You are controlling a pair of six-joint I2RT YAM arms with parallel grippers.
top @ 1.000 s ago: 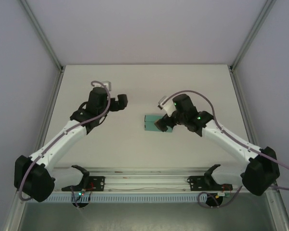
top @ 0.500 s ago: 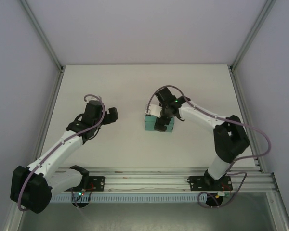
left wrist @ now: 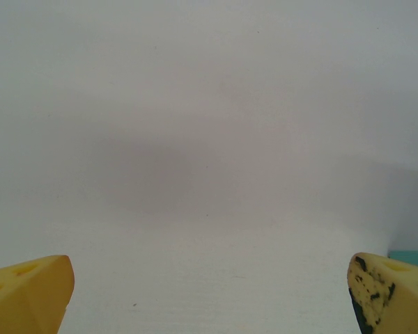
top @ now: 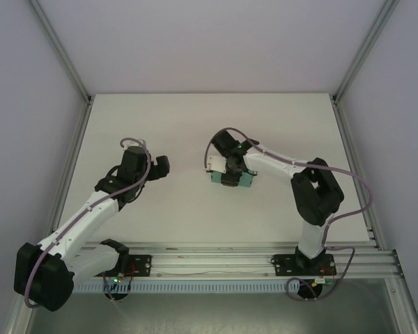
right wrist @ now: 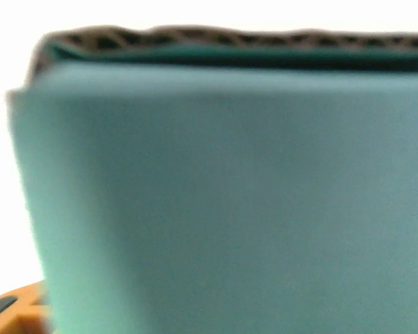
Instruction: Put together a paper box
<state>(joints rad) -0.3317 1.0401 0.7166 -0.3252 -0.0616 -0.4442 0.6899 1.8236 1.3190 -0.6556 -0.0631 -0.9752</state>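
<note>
**Right gripper drops onto box; grasp unconfirmed**

Near edge first. The right arm (top: 313, 198) has folded its elbow up close to its base over the last second, where before it reached out low to the right. That swing has brought the right gripper (top: 230, 174) down on top of the paper box (top: 245, 181), covering its middle. The teal ends stick out on both sides.

In the right wrist view the box face (right wrist: 230, 202) is blurred and very close, with one orange finger (right wrist: 14, 313) at the lower left. The jaws stand part open; can't tell whether they hold the box. This looks like the start of a grasp or a press.

The box sits flat and closed near the middle of the table (top: 195, 125), barely shifted.

The left gripper (top: 160, 165) has pulled back, well left of the box. Its yellow fingers (left wrist: 28, 292) are spread wide with nothing between them.
</note>
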